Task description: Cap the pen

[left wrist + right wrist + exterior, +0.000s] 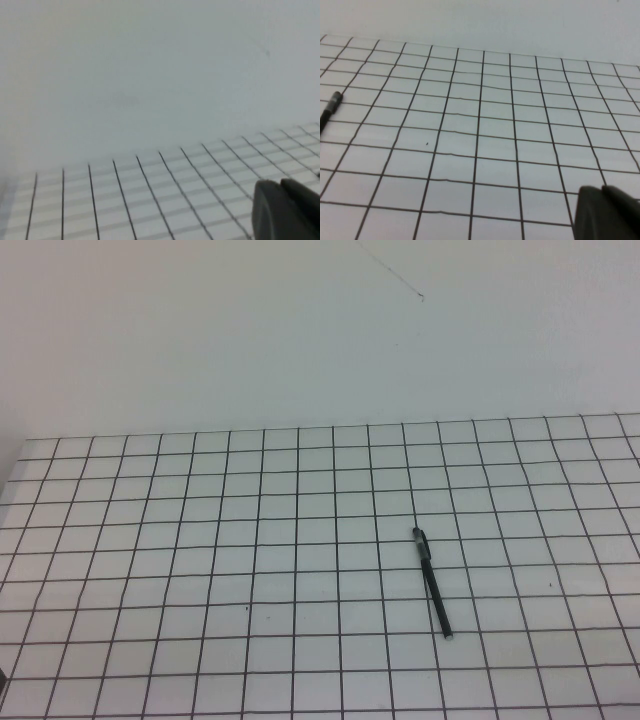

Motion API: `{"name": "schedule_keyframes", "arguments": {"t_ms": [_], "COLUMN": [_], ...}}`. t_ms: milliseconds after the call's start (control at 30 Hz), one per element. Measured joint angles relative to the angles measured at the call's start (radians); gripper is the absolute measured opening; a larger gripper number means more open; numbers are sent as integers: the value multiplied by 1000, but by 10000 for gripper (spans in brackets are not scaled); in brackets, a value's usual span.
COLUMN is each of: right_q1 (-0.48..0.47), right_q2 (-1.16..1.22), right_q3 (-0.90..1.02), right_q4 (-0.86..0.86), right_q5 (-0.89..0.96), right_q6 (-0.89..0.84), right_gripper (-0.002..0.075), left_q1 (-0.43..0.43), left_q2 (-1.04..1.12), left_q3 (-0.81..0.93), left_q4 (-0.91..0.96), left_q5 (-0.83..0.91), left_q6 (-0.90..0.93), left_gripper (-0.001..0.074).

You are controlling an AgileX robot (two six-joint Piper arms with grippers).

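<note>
The pen (432, 583) lies on the gridded desk (200, 570), right of centre, its long axis running near-to-far. The right pincer (607, 212) is likely nearer than the left pincer (287, 210); both are shut.

I am seeing no readable text, label, brand, number or sign anywhere: nothing legible on the gridded table (200, 540), the pen (432, 583) or the wall (300, 330).
</note>
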Motion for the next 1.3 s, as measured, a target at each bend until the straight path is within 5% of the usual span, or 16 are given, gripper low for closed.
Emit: {"name": "schedule_keyframes", "arguments": {"t_ms": [167, 767, 1100, 1300], "right_q1": [0, 0, 0, 0], "right_q2": [0, 0, 0, 0], "right_q3": [0, 0, 0, 0], "right_q4": [0, 0, 0, 0], "right_q5": [0, 0, 0, 0], "right_q6": [0, 0, 0, 0], "right_gripper": [-3, -3, -3, -3], "left_q1": [0, 0, 176, 185], "left_q2": [0, 2, 2, 2], "left_q3": [57, 137, 137, 137], "left_q4": [277, 326, 340, 340], "left_q5": [113, 151, 152, 123], "left_q6": [-376, -411, -411, -380], "left_gripper": [-1, -1, -1, -1]}}
